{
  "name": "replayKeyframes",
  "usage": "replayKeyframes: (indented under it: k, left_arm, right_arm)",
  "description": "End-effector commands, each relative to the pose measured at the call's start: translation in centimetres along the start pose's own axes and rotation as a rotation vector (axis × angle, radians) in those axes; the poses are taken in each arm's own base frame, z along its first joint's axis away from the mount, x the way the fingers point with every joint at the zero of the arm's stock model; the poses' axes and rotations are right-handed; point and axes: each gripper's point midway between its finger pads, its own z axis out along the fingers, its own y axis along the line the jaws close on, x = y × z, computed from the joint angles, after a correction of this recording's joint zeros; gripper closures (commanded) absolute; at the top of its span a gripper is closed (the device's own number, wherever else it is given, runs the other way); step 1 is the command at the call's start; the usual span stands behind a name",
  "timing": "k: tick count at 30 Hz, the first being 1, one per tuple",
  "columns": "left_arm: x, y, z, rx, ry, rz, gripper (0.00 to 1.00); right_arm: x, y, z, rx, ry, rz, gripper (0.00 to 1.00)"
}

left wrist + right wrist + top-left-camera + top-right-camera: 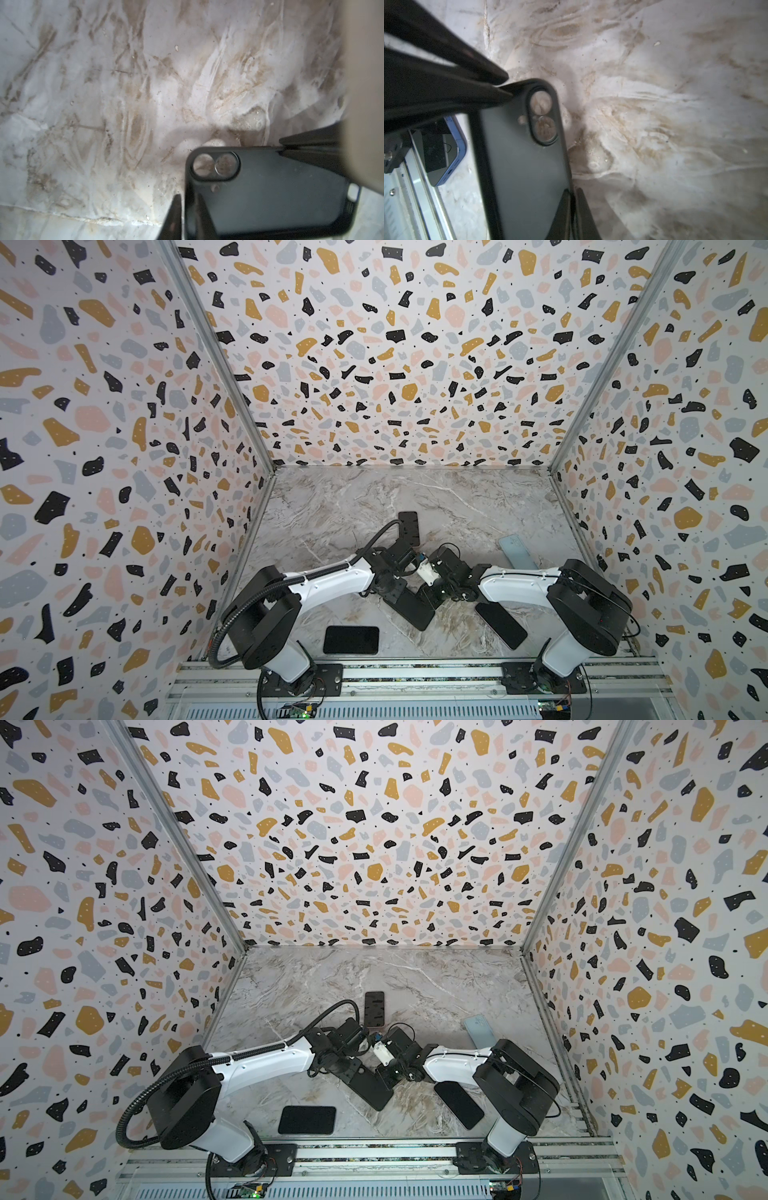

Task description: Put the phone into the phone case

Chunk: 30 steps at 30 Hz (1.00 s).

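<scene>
Phone case [410, 610]: matte black shell with rounded corners and a thin raised rim. It sits diagonally at the near middle of the table, between the two wrists, in both top views [371, 1092]. Whether it rests on the marble cannot be told.
Camera cutout [216, 166]: pill-shaped opening at one corner of the case, with veined marble showing through it and a small round hole beside it.
Left gripper [188, 196]: slender, dark, tapering fingers astride the rim of the short end by the cutout, one inside the shell and one outside. The jaws are slightly parted, and a sliver of marble shows between the outer finger and the rim.
Right gripper [573, 190]: jaws pinched tight on the long-side rim of the case, one finger on each face of the wall.
Table [415, 497]: smooth grey-white marble pattern with tan veining and scattered specks.
Walls [374, 344]: pale panels printed with black, ochre, pink and grey terrazzo chips.
Far phone [407, 529]: glossy dark rounded rectangle, flat on the marble beyond the left wrist.
Pale blue slab [516, 551]: rounded rectangle behind the right arm [519, 578]; phone or case cannot be told.
Front-left slab [351, 640]: dull black rounded rectangle near the rail.
Front-right slab [500, 625]: black and elongated, partly under the right arm.
Blue-rimmed phone [444, 149]: reflective screen and a blue edge with small port holes. It lies beside the case; which top-view slab it is cannot be told.
</scene>
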Motion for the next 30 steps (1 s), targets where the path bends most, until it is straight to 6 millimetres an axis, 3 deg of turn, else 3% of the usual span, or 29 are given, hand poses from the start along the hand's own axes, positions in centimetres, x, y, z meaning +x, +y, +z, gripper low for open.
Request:
replayKeyframes:
  k: [1,4,7,14,18,23,27,30]
  left_arm:
    - [-2.4,0.3,-1.6,-0.030,-0.088,-0.049,0.60]
    - [-3.6,1.0,-2.8,-0.047,-0.143,-0.104,0.42]
    - [-4.4,2.2,-4.0,-0.058,-0.185,-0.179,0.34]
    - [-3.8,6.4,-4.5,-0.029,-0.217,-0.384,0.30]
    - [-3.1,7.6,-4.5,-0.018,-0.216,-0.434,0.27]
    - [-2.8,9.2,-4.5,0.000,-0.234,-0.502,0.10]
    - [-2.3,11.2,-3.7,0.025,-0.229,-0.588,0.06]
    - [-1.8,12.0,-3.4,0.027,-0.221,-0.619,0.03]
  right_arm:
    - [0.1,-0.1,-0.1,0.011,-0.001,0.067,0.94]
    - [-0.1,-0.4,-0.4,0.039,-0.004,0.114,0.95]
    - [-0.2,-1.1,-0.7,0.090,-0.005,0.175,0.93]
    - [-0.4,-0.8,-1.1,0.121,-0.031,0.242,0.83]
    - [-0.8,0.0,-1.4,0.103,-0.031,0.203,0.73]
    - [-3.3,2.8,-4.3,0.059,-0.153,-0.031,0.52]
    - [-4.0,8.7,-6.1,-0.066,-0.327,-0.353,0.31]
    - [-3.4,12.4,-5.3,-0.130,-0.338,-0.521,0.27]
